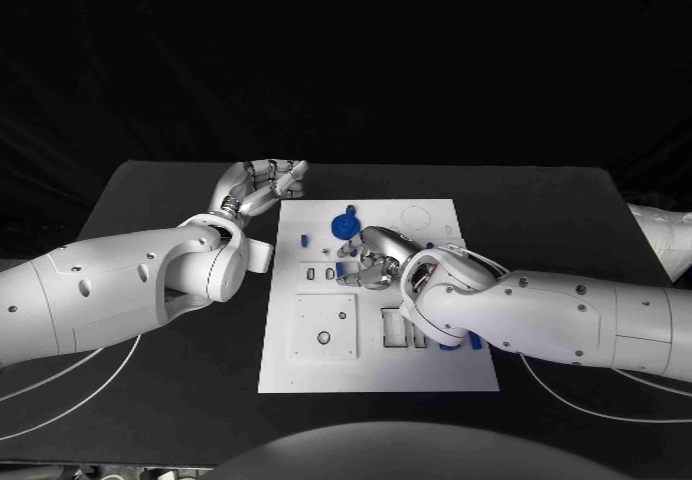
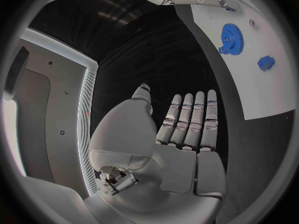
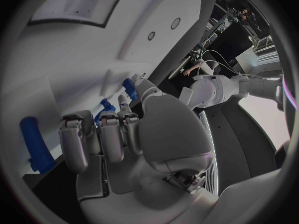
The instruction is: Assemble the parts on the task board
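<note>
Left arm enters from the left edge in the head view, forearm angled up toward the far side of the tabletop; left robot hand (image 1: 260,185) sits at the end of it, fingers extended and close together side by side, thumb alongside, nothing held; left wrist view confirms straight, parallel fingers (image 2: 193,122) and a bare palm. Right arm enters from the right edge, forearm running inward to the middle; right robot hand (image 1: 372,262) is turned palm-down, fingers (image 3: 102,137) curled in at the tips; whether they hold anything cannot be told.
</note>
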Available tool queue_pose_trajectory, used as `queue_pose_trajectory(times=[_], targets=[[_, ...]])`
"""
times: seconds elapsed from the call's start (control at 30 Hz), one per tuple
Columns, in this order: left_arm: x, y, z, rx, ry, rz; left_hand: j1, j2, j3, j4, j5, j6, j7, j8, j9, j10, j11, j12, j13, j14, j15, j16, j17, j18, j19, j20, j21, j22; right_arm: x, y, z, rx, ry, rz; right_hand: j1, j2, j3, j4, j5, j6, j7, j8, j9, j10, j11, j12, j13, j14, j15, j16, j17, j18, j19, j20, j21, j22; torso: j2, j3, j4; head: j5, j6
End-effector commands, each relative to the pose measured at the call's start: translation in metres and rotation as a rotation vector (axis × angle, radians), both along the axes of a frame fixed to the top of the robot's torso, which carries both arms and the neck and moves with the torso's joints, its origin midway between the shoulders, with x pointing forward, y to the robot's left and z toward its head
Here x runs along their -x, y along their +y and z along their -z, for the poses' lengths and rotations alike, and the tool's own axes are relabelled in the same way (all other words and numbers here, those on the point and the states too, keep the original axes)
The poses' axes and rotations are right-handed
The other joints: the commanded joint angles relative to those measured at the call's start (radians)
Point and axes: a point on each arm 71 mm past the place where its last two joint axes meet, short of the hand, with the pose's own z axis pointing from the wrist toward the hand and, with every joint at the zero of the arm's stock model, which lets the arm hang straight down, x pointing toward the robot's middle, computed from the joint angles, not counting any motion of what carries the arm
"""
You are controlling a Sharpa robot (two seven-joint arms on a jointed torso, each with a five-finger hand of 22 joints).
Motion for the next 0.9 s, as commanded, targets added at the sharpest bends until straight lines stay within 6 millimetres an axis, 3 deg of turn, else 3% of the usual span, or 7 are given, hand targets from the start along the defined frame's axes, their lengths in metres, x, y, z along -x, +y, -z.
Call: queue_pose_trajectory(times=[0.03,0.2,0.37,0.63,0.77,0.87,0.9], targets=[[0.001,-0.002,-0.002,0.004,-0.012,0.018,0.010,0.001,-0.006,-0.001,0.007,-0.011,0.040,-0.002,-0.001,0.004,0.004,-0.005,-0.001,-0.006,0.001,-0.006,0.001,0.006,-0.005,0.000,-0.005,-0.001,0.000,-0.004,-0.009,-0.069,-0.082,0.009,-0.026,-0.008,-0.021,0.016,-0.022,-0.091,0.003,-0.002,-0.016,0.103,0.003,0.004,0.263,0.106,0.006,0.004,0.263,-0.014,0.105,0.007,0.004,0.263,0.000,0.0005,-0.0001,0.002,0.003],[0.003,0.001,-0.008,-0.005,-0.018,0.020,0.013,-0.001,-0.009,-0.001,0.007,-0.019,0.041,-0.005,-0.002,0.003,0.005,-0.007,-0.001,-0.004,0.002,-0.006,0.002,0.007,-0.001,0.000,-0.003,-0.001,-0.002,-0.017,-0.029,-0.165,-0.156,0.022,-0.046,-0.022,-0.035,0.063,-0.024,-0.160,0.008,0.010,-0.021,0.103,0.007,0.004,0.263,0.106,0.009,0.004,0.263,-0.014,0.105,0.009,0.004,0.263,0.001,0.0010,0.0003,0.011,0.007],[0.000,0.003,-0.018,-0.037,-0.025,0.029,0.025,0.005,-0.021,-0.001,0.007,-0.028,0.035,-0.005,-0.004,0.059,-0.005,0.009,0.003,0.042,-0.011,0.009,0.008,0.013,0.054,-0.008,0.031,0.009,-0.007,-0.036,-0.050,-0.264,-0.102,0.073,-0.056,0.015,-0.033,0.088,-0.061,-0.111,-0.003,0.059,-0.001,0.103,-0.001,0.004,0.263,0.106,0.004,0.004,0.263,-0.014,0.105,0.006,0.004,0.263,-0.001,0.0025,-0.0001,0.025,0.001],[-0.006,0.000,-0.028,-0.184,0.057,0.091,0.018,0.001,-0.065,0.001,0.008,-0.066,-0.015,0.002,-0.018,0.383,-0.077,0.097,0.041,0.321,-0.096,0.092,0.077,0.015,0.259,-0.084,0.158,0.058,-0.013,-0.075,-0.068,-0.425,0.173,0.168,-0.077,0.063,-0.044,0.118,-0.045,-0.127,0.009,0.083,0.009,0.103,0.010,0.004,0.263,0.106,0.012,0.004,0.263,-0.014,0.105,0.010,0.004,0.263,-0.001,0.0017,0.0019,0.029,0.003],[-0.010,-0.004,-0.037,-0.315,0.109,0.141,-0.018,-0.049,-0.064,0.003,-0.008,-0.034,-0.048,0.035,-0.015,0.585,-0.121,0.185,0.107,0.495,-0.153,0.183,0.155,0.014,0.383,-0.139,0.255,0.109,-0.010,-0.095,-0.069,-0.466,0.276,0.202,-0.085,0.072,-0.052,0.128,-0.027,-0.136,0.012,0.093,0.012,0.103,0.014,0.004,0.263,0.106,0.015,0.004,0.263,-0.014,0.105,0.014,0.004,0.263,-0.002,0.0028,-0.0020,0.044,-0.001],[-0.012,-0.009,-0.045,-0.427,0.148,0.188,-0.041,-0.073,-0.036,0.003,-0.014,0.023,-0.077,0.064,-0.006,0.706,-0.153,0.280,0.201,0.626,-0.190,0.343,0.351,0.012,0.447,-0.177,0.352,0.168,-0.007,-0.107,-0.068,-0.475,0.323,0.217,-0.092,0.075,-0.060,0.134,-0.020,-0.142,0.014,0.099,0.014,0.103,0.016,0.004,0.263,0.106,0.017,0.004,0.263,-0.014,0.105,0.016,0.004,0.263,-0.002,0.0044,-0.0042,0.051,-0.001],[-0.012,-0.011,-0.047,-0.464,0.161,0.200,-0.029,-0.054,-0.027,0.000,-0.003,0.056,-0.089,0.079,0.001,0.764,-0.165,0.441,0.432,0.723,-0.202,0.516,0.639,-0.015,0.526,-0.189,0.515,0.373,-0.006,-0.111,-0.068,-0.477,0.336,0.221,-0.094,0.075,-0.063,0.137,-0.018,-0.143,0.014,0.102,0.015,0.103,0.016,0.004,0.263,0.106,0.018,0.004,0.263,-0.014,0.105,0.016,0.004,0.263,-0.001,0.0054,-0.0053,0.053,-0.002]])
